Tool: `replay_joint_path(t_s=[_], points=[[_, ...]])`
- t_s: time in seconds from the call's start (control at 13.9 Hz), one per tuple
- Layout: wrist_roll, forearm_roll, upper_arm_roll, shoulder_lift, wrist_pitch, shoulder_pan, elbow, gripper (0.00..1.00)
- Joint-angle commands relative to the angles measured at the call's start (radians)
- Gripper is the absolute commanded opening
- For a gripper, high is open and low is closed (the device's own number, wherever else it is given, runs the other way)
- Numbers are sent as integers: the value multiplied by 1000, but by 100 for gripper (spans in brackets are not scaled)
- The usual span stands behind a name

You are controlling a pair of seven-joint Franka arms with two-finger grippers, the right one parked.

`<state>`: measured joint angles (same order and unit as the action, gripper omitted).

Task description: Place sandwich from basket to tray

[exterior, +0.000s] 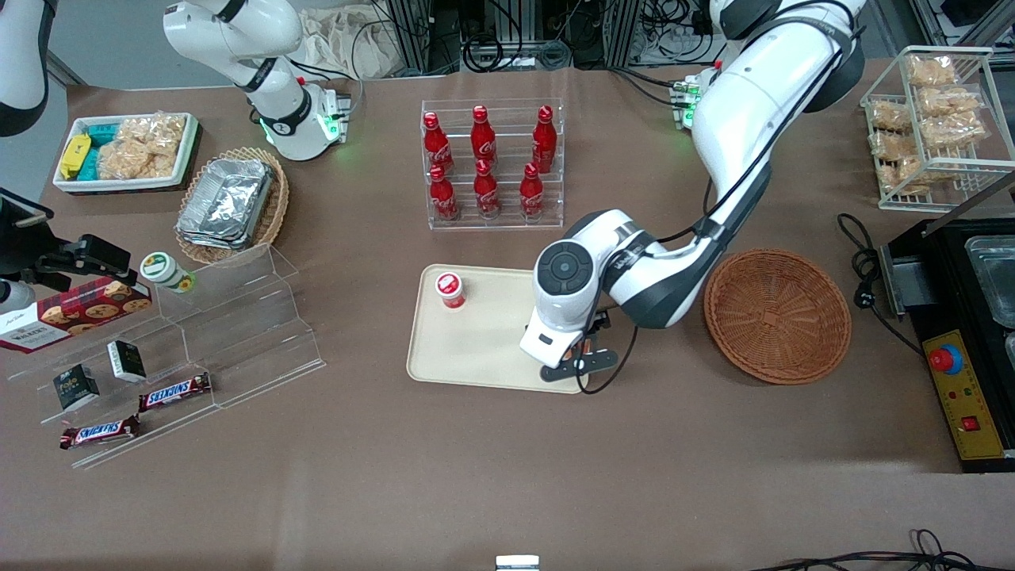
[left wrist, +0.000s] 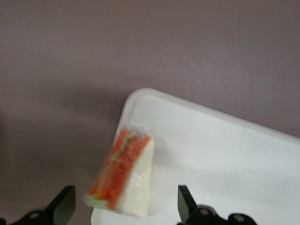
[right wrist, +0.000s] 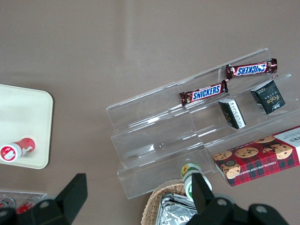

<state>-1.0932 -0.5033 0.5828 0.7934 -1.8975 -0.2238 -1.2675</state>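
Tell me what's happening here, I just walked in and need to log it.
The left arm's gripper hangs open over the corner of the cream tray, with the sandwich lying on the tray's edge between its fingers, not gripped. The round wicker basket beside the tray holds nothing. A small red-capped bottle also stands on the tray.

Robot lab mocked up as snack shop: cola bottles (exterior: 485, 162) in clear rack, candy bars (exterior: 174, 391) on display steps, cables (exterior: 507, 44), control box (exterior: 963, 396) on counter (exterior: 507, 476).
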Motion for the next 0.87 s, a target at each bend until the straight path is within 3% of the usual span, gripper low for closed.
replay_joint_path(t_s=[0.0,0.29,0.58,0.65,0.79], points=[[-10,52,2,-129,89,49,-13,100],[15,117,3,-242,201,147,-23,100],[206,212,-15,-377,310,259,-30,100],[266,221,-53,-402,342,258,-35,100],[404,317,-201,-472,356,221,-42,100]])
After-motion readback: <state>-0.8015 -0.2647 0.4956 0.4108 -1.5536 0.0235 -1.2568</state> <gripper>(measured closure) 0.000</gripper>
